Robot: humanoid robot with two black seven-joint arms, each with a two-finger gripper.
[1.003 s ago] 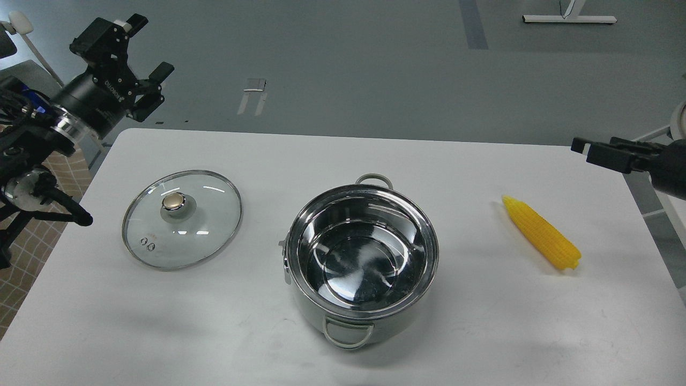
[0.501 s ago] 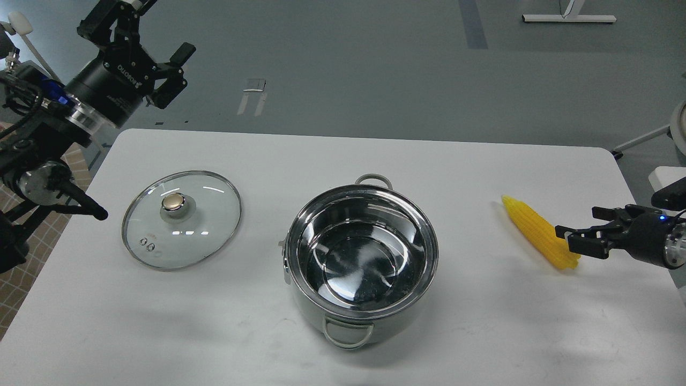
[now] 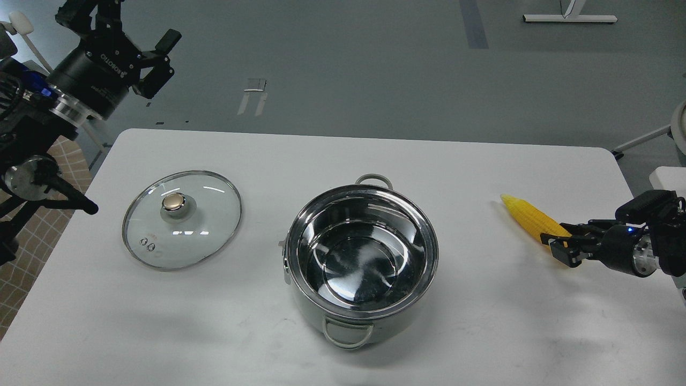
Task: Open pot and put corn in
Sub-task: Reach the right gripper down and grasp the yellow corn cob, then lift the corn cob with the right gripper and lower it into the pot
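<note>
Moved in over the thick end of the corn [image 3: 530, 215] since half a second ago: right gripper [image 3: 558, 245], low at the desk [image 3: 343, 155] near its right edge, black fingers [image 3: 552, 237] now straddling the cob's near end. Fingers partly spread with yellow showing between them; cannot tell whether actually clamped on the cob or only around it. Corn lying flat on the desk, tapered tip pointing up and left, well apart from the pot [image 3: 362, 257].

Shifted slightly up and left as well: left gripper [image 3: 126, 24], raised high above the desk's far left corner, fingers spread wide, holding nothing.

Pot standing upright at the middle of the desk, uncovered, mirror-like inside bare, one loop handle toward the near edge and one toward the far edge. Glass lid [image 3: 182, 219] resting flat on the desk to the left of the pot, gold knob up, not touching the pot.
</note>
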